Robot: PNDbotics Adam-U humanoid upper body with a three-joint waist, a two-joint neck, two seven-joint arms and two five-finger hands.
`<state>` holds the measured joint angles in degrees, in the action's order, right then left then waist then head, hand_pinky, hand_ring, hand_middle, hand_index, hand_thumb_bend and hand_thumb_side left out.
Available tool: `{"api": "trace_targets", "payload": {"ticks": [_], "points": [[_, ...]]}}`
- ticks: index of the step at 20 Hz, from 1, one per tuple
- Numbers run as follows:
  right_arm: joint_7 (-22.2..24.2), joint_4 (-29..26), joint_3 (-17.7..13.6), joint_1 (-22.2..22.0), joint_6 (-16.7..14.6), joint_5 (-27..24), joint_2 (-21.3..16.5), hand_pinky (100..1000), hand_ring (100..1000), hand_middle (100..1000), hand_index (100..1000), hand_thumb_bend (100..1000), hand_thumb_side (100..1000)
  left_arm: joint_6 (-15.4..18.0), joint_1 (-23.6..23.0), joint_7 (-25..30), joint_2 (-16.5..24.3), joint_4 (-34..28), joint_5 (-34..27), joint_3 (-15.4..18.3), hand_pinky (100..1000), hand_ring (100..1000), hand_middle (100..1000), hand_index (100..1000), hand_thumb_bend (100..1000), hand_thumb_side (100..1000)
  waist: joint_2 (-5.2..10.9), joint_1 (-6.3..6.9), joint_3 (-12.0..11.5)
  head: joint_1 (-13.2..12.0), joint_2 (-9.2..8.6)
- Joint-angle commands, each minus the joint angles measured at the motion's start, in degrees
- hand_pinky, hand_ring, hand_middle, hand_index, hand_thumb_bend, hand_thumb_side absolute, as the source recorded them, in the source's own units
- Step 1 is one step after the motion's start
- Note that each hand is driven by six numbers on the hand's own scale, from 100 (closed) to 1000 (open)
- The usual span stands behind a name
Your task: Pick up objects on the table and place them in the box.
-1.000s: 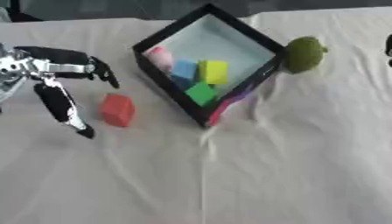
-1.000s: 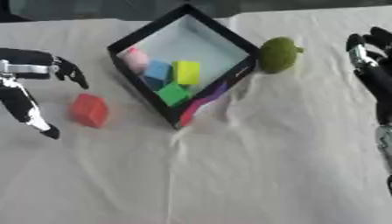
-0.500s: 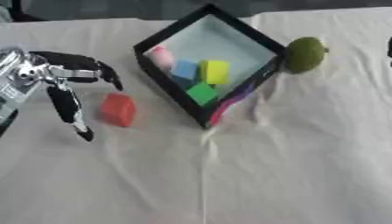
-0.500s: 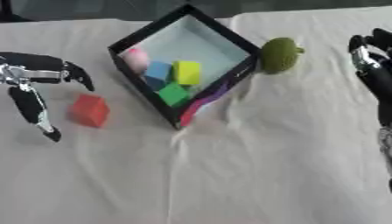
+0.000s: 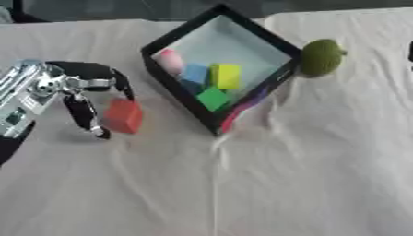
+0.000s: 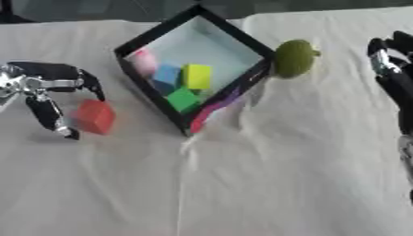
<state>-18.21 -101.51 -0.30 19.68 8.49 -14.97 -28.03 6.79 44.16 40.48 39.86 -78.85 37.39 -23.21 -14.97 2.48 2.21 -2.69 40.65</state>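
Spread around the red block [image 5: 123, 115] from the view's left, the left hand [image 5: 74, 89] is seen with its thumb reaching down on the block's near-left side and its fingers arched over the block's far edge. The hand is open; nothing is held yet, and whether any fingertip already touches the block cannot be told. The block lies on the white cloth [image 5: 306, 175], just right of the thumb and below the curled fingers, so it sits inside the hand's span. Its sides appear roughly equal, and it is toward and away from the robot that thumb and fingers would have to close.

To the right of the block, near but apart, the black-rimmed box [image 5: 219, 69] stands turned like a diamond, with a pink, a blue, a yellow and a green piece already inside. A purple and pink pattern [image 5: 242, 108] is printed on its near-right wall. Just beyond the box's right corner a green round fruit [image 5: 322, 57] rests on the cloth.

At the far right edge the right hand [image 6: 393, 69] is held with its fingers relaxed and holding nothing. It is judged nearer to the fruit, while the left hand is plainly nearer to the block.
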Motion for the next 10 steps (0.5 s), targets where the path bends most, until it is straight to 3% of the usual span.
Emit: {"api": "trace_targets", "payload": {"ticks": [1,4,7,10], "points": [[0.11,-0.78,-0.18,0.75,-0.12,0.19,-0.99,890,820,848,895,282,431,-0.65,1.47,-1.77,0.81,-0.45,-0.37,0.53,781,775,655,667,392,100,0.34,0.15,-0.03,-0.27,-0.60],[0.03,-0.76,-0.16,0.75,-0.11,0.17,-1.02,890,820,847,895,283,431,-1.09,1.54,-3.73,0.85,-1.97,-0.15,0.63,744,719,573,536,326,100,0.36,0.19,-0.04,-0.35,-0.57],[-0.20,-0.82,-0.30,0.68,-0.18,0.20,-1.22,889,819,847,895,284,428,-1.10,2.43,-3.68,2.11,-8.84,-0.79,1.63,732,702,563,501,305,100,0.36,0.23,-0.09,-0.31,-0.55],[-0.49,-1.02,-0.50,0.88,-0.31,0.04,-1.38,889,819,847,895,281,427,-3.13,7.09,-2.23,2.95,-17.16,-5.10,3.66,738,708,567,503,320,100,0.45,0.16,-0.13,-0.35,-0.42]]}}
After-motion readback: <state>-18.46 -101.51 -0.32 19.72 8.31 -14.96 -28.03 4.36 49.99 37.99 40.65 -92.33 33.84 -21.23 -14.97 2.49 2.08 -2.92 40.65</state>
